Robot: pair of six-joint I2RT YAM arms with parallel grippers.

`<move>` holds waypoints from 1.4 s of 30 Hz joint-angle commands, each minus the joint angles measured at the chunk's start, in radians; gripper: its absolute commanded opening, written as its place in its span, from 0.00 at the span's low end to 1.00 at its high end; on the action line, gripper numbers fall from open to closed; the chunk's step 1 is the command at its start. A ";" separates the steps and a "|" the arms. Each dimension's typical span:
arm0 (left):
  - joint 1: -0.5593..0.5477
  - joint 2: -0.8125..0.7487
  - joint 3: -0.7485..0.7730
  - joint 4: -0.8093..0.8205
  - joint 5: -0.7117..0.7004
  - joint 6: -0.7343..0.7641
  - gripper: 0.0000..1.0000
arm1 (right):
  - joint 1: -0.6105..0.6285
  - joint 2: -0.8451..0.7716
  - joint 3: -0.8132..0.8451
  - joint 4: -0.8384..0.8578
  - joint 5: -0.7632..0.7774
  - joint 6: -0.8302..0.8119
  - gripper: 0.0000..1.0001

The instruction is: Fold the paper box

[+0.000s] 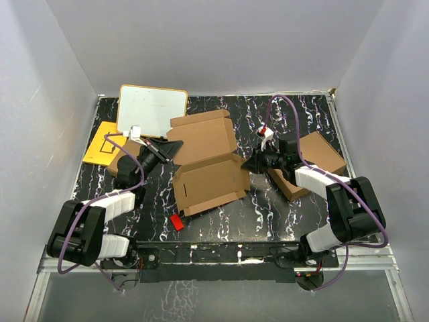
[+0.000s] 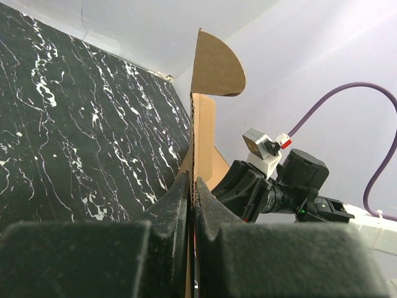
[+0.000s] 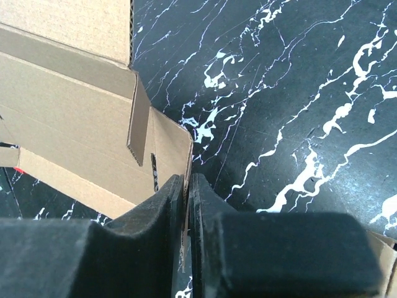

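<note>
**benchrat:** ok, where's the paper box (image 1: 208, 164) sitting, and what have the hands got?

**foldfan:** Working outward from the arm bases. First there's a small red block (image 1: 176, 222) on the black marbled tabletop (image 1: 281, 215), about 7 o'clock from the box. Then the paper box itself, pretty much dead centre. It's lying open, with the tray part nearer and the lid panel stretching away toward 12. The left hand (image 1: 175, 145) meets it at roughly 10 o'clock and the right hand (image 1: 247, 163) at 3 o'clock.

**benchrat:** actually gripping, or just parked next to it?

**foldfan:** Gripping, both of them. On the left wrist cam the fingers (image 2: 177, 205) are pinched together with a thin cardboard edge sandwiched between them. A rounded tab (image 2: 216, 65) sticks up beyond them. Same deal on the right wrist cam, where the fingers (image 3: 164, 205) are squeezed onto a corner wall of the tray.

Farther out, a plain brown box (image 1: 320, 155) sits under the right arm at 3 o'clock and a yellow sheet (image 1: 100, 144) lies at 9. Back at 11 o'clock there's a whiteboard (image 1: 152, 109), just beside the lid's far corner.
</note>
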 commanded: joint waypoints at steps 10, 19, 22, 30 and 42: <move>-0.008 -0.057 0.056 -0.244 0.043 0.199 0.36 | -0.096 -0.036 0.031 0.084 -0.121 0.059 0.08; -0.007 -0.081 0.053 -0.301 0.102 0.298 0.51 | -0.122 -0.026 0.032 0.093 -0.250 0.062 0.08; -0.008 -0.052 0.059 -0.263 0.152 0.294 0.50 | -0.124 -0.030 0.029 0.092 -0.284 0.044 0.08; -0.007 -0.020 0.072 -0.182 0.222 0.253 0.50 | -0.128 -0.034 0.027 0.092 -0.312 0.024 0.08; 0.002 -0.012 0.135 -0.218 0.230 0.272 0.24 | -0.128 -0.039 0.043 0.047 -0.354 -0.021 0.08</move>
